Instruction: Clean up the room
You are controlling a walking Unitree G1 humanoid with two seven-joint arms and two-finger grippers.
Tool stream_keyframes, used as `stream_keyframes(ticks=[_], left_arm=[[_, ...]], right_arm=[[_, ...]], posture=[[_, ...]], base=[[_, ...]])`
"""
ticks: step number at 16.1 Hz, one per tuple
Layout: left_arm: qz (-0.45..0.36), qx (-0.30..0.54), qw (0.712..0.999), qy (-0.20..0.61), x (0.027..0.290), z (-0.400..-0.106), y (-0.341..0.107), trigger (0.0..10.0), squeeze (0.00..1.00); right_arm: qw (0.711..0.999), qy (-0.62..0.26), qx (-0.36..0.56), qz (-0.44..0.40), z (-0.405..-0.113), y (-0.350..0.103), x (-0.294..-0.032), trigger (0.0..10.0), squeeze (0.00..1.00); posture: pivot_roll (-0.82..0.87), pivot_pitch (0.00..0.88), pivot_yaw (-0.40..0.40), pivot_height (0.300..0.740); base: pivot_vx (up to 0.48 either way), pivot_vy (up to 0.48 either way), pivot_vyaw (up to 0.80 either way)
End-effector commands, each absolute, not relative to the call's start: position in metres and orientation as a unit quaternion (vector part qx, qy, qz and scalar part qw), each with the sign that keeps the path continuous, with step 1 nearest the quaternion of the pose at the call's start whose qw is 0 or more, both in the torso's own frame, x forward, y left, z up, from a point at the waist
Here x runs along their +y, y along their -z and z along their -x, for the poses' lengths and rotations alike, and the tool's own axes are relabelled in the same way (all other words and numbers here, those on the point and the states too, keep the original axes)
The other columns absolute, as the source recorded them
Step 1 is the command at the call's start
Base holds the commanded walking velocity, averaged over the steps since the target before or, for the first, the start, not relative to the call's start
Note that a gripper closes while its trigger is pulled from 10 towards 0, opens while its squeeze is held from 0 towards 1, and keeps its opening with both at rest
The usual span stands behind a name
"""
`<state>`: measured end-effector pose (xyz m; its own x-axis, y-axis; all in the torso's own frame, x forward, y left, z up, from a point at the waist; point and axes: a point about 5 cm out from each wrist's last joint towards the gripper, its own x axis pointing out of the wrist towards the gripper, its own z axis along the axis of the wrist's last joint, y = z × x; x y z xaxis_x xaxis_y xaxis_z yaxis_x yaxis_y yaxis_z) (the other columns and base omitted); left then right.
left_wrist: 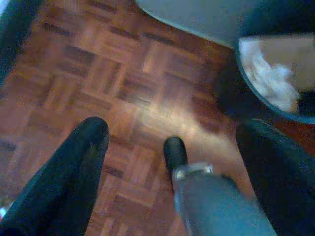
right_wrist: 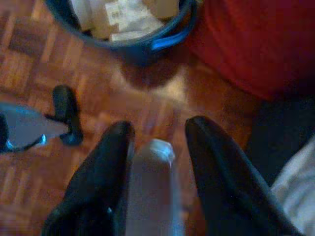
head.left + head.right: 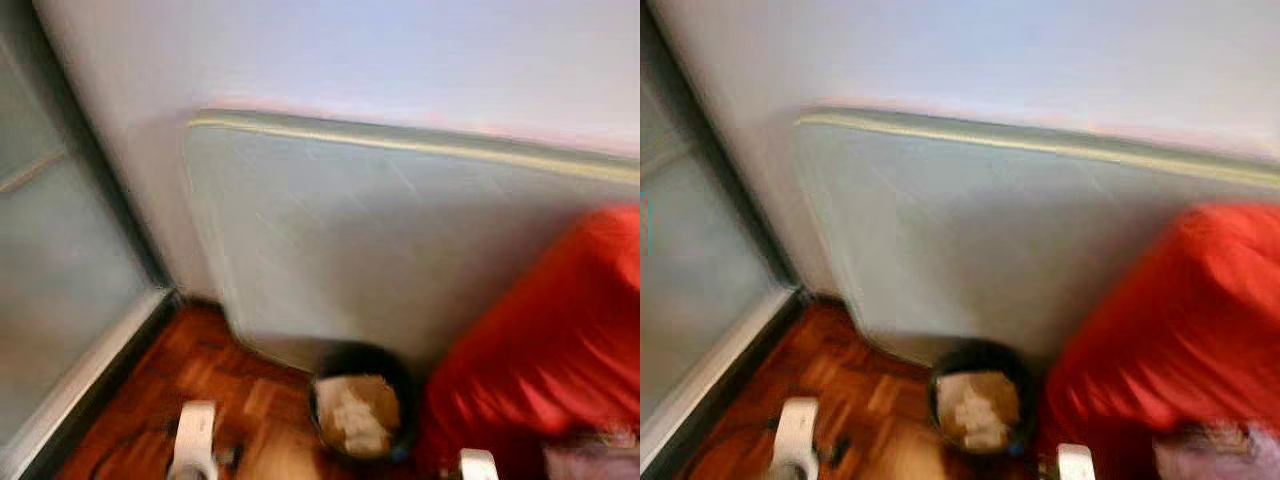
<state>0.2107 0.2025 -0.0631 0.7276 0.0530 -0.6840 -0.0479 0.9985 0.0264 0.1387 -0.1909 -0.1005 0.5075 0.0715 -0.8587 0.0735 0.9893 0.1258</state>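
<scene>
Nearest the robot, the right gripper point(image 2: 155, 147) holds nothing between its fingers, hovering over the parquet floor point(image 1: 98, 73) just short of the waste bin point(image 3: 360, 405). The bottle looks light, stiff and smooth, likely slippery, so the mid-body hold seems sound. The left gripper point(image 1: 172, 142) hangs spread and empty beside the bin. The dark bin holds crumpled paper point(image 1: 268, 81). Behind it a pale mattress point(image 3: 400, 250) leans on the wall; a red cloth point(image 3: 560, 340) lies alongside the bin.
</scene>
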Motion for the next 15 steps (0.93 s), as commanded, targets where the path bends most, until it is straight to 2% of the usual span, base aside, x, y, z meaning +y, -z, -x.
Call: stream_keyframes(ticks=[1,10,15], left_arm=[[0.000,0.396,0.918,-0.032,0.2043,-0.1943,0.0727,10.0,0.00],[0.002,0.395,0.918,-0.034,0.2037,-0.1941,0.0728,10.0,0.00],[0.003,0.395,0.918,-0.034,0.2038,-0.1939,0.0729,10.0,0.00]], right_arm=[[0.873,0.002,0.483,-0.070,-0.1465,0.0971,-0.1936,10.0,0.00],[0.874,0.009,0.480,-0.069,-0.1431,0.0969,-0.2007,10.0,0.00],[0.877,0.007,0.475,-0.073,-0.1471,0.0967,-0.1921,10.0,0.00]], posture=[[0.03,0.000,0.008,0.740],[0.03,0.000,0.003,0.740],[0.03,0.000,0.003,0.740]], base=[[-0.262,0.000,0.00],[-0.259,0.000,0.00],[-0.260,0.000,0.00]])
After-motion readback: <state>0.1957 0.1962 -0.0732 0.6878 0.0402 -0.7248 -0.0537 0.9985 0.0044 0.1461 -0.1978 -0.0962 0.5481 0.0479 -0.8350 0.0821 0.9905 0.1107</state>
